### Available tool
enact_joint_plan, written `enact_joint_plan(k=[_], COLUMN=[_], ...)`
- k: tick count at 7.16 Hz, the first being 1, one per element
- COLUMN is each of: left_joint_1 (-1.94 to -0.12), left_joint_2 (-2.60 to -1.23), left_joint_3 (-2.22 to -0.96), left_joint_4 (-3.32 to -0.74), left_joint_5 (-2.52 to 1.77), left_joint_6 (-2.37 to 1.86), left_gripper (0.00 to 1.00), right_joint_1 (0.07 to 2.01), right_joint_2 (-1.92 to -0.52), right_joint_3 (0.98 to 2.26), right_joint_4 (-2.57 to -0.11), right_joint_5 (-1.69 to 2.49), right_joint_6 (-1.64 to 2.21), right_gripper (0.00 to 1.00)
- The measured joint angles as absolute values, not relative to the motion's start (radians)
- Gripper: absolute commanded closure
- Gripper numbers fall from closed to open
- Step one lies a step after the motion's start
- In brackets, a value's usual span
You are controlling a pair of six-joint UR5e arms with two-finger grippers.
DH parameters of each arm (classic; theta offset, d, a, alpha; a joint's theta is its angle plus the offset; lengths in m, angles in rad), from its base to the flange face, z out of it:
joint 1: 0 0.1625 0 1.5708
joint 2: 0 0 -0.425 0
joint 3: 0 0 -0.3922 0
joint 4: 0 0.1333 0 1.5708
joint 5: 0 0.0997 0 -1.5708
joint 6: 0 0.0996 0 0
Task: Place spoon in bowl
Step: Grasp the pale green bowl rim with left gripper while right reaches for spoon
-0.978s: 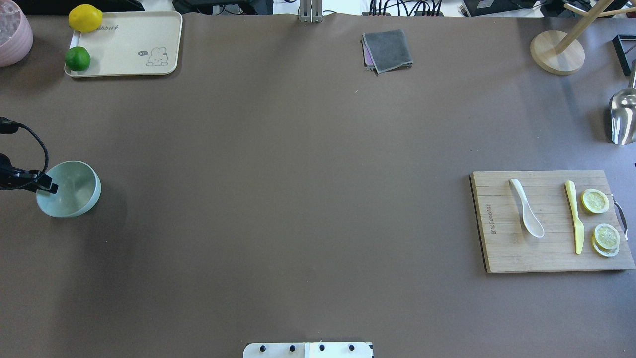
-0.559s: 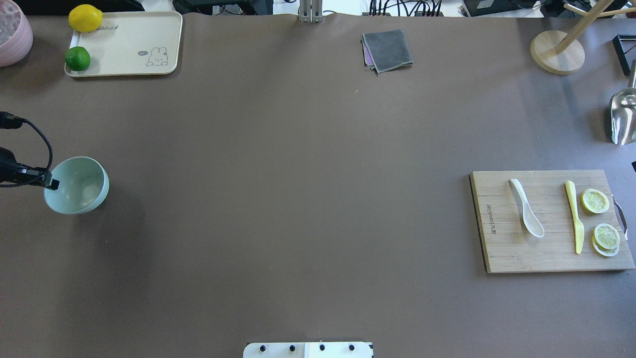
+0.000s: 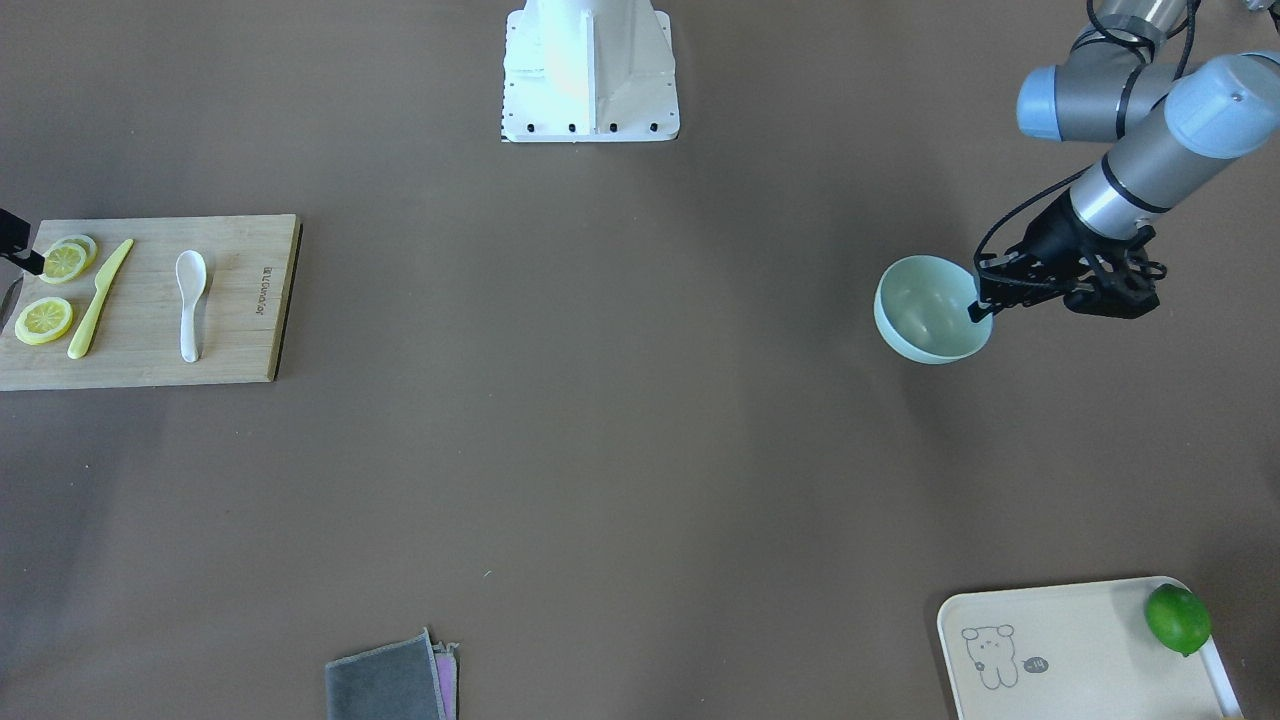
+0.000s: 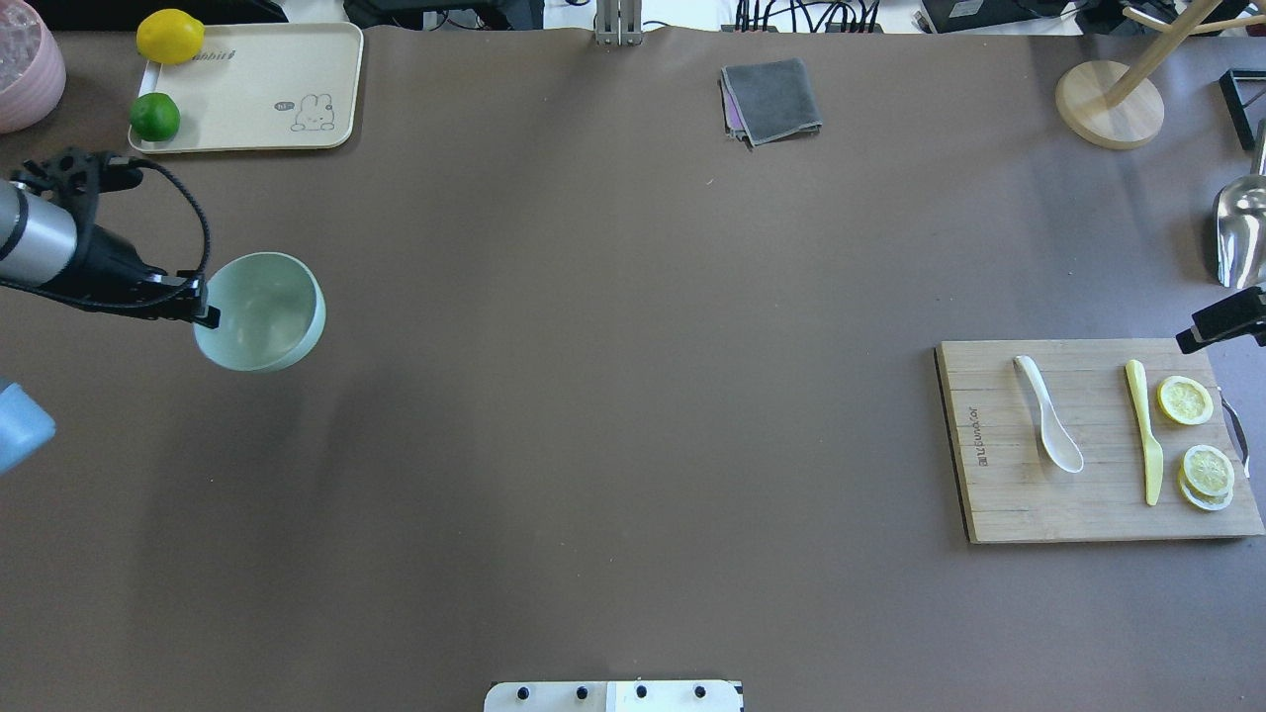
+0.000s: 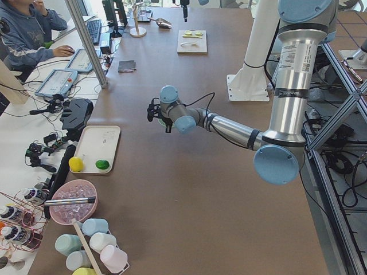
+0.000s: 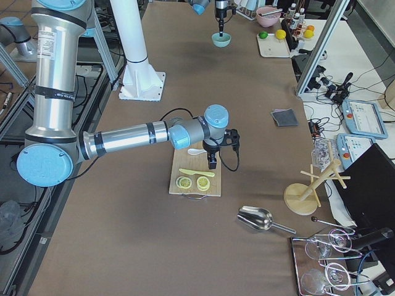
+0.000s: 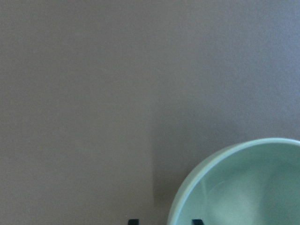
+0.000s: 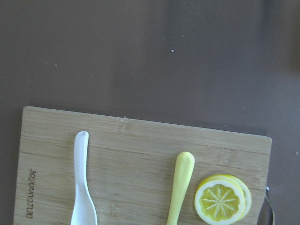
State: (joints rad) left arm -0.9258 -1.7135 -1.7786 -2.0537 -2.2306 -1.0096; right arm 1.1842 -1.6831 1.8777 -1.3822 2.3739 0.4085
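The mint-green bowl hangs tilted above the table at the left, and also shows in the front view and the left wrist view. My left gripper is shut on its left rim, one finger inside and one outside. The white spoon lies on the wooden cutting board at the right, scoop toward me; the right wrist view shows its handle. My right gripper hovers over the board's far right corner. Its jaws are not clear in any view.
A yellow knife and lemon slices share the board with the spoon. A cream tray with a lemon and a lime stands far left. A grey cloth, a wooden stand and a metal scoop lie further back.
My left gripper has carried the bowl to the right and away from me, higher off the table. My right gripper has come into the overhead view at the right edge.
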Motion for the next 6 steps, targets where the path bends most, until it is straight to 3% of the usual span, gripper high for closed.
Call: enact_joint_plan(k=[3,6], left_joint_1=[-0.736,-0.570], left_joint_2=[-1.956,-2.187], left_joint_3=[-1.780,-1.673], left_joint_4=[-1.862,-1.766], left_joint_5=[-2.077,-1.927], left_joint_6=[-1.224,-1.383], left_gripper=[1.00,1.00], right_joint_1=[1.042,0.940], right_joint_2=[-1.641,-1.627], right_joint_3=[1.868,1.847], right_joint_4=[-1.331,-1.293], right_joint_5=[2.309,2.251], right_joint_6=[0.552,0.637], right_gripper=[0.02,0.04])
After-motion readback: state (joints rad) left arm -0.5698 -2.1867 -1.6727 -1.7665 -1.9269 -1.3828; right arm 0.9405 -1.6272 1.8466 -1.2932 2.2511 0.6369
